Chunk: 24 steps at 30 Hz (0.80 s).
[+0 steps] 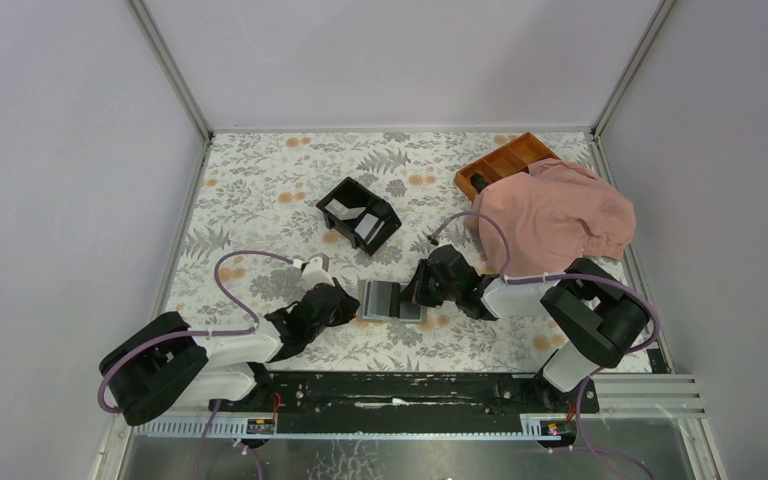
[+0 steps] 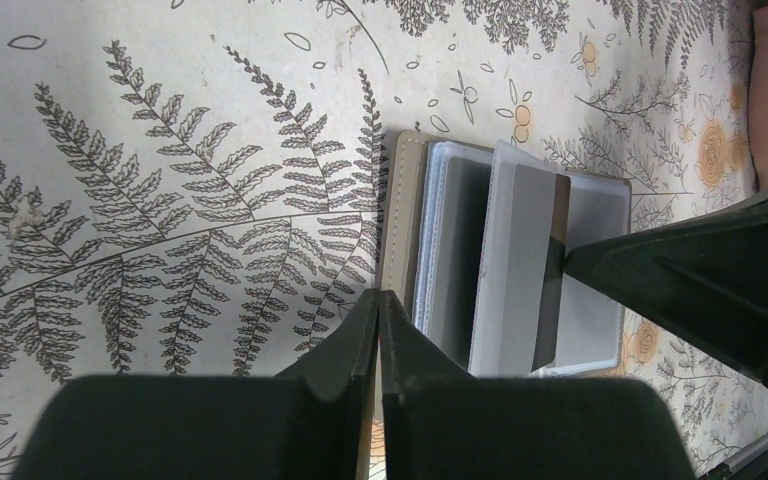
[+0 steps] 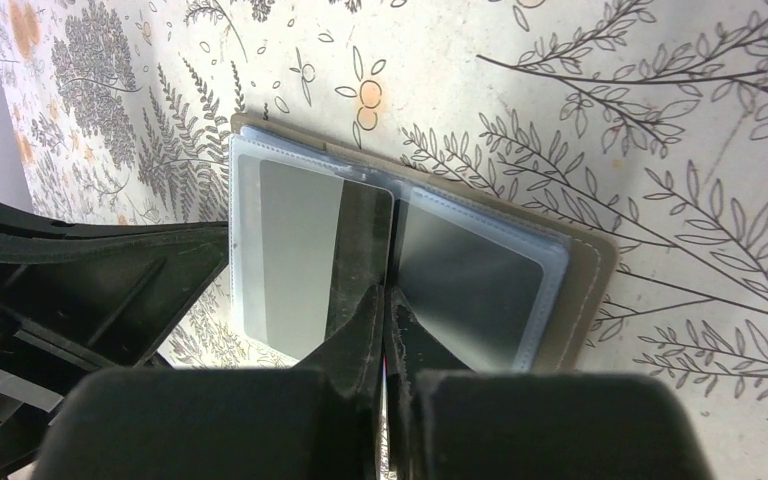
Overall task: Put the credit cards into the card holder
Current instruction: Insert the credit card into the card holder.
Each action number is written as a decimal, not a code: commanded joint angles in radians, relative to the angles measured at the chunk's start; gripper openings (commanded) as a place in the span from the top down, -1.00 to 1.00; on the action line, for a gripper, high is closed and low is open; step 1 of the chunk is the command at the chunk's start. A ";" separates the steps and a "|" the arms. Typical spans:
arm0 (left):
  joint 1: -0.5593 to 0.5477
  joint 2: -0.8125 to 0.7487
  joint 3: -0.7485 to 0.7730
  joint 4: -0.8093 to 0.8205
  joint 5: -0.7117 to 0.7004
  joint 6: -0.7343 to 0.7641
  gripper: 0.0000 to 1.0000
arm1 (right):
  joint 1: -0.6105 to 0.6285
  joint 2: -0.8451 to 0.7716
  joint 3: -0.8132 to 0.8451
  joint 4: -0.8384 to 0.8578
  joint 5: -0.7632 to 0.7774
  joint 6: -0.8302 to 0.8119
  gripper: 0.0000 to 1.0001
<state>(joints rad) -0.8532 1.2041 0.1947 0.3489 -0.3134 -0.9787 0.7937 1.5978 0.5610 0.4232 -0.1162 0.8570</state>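
The card holder lies open on the floral cloth between my two grippers, with a taupe cover and clear sleeves. A pale grey credit card with a dark stripe lies on one sleeve page. I cannot tell how far it is inside the sleeve. My right gripper is shut, its tips against the card's striped edge, with nothing between the fingers. My left gripper is shut on the holder's outer cover edge. In the top view the left gripper and the right gripper flank the holder.
A black two-compartment box with white cards in it stands behind the holder. An orange-brown divided tray sits at the back right, partly under a pink cloth. White walls enclose the table.
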 commanded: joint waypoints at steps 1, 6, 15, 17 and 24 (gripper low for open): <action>-0.003 0.017 -0.024 0.009 0.018 0.000 0.89 | 0.021 0.025 0.030 -0.034 0.045 -0.027 1.00; -0.004 0.038 -0.024 0.030 0.028 0.000 0.90 | 0.030 0.043 0.020 0.013 0.030 -0.005 1.00; -0.004 0.055 -0.027 0.045 0.039 -0.002 0.92 | 0.043 0.088 0.007 0.137 -0.026 0.036 1.00; -0.004 0.058 -0.028 0.047 0.040 -0.002 0.92 | 0.049 0.092 0.010 0.143 -0.026 0.039 1.00; -0.004 0.061 -0.031 0.051 0.040 -0.003 0.93 | 0.068 0.084 0.017 0.145 -0.023 0.047 1.00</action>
<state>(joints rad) -0.8528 1.2411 0.1879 0.4137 -0.2985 -0.9817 0.8291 1.6730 0.5682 0.5468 -0.1230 0.8936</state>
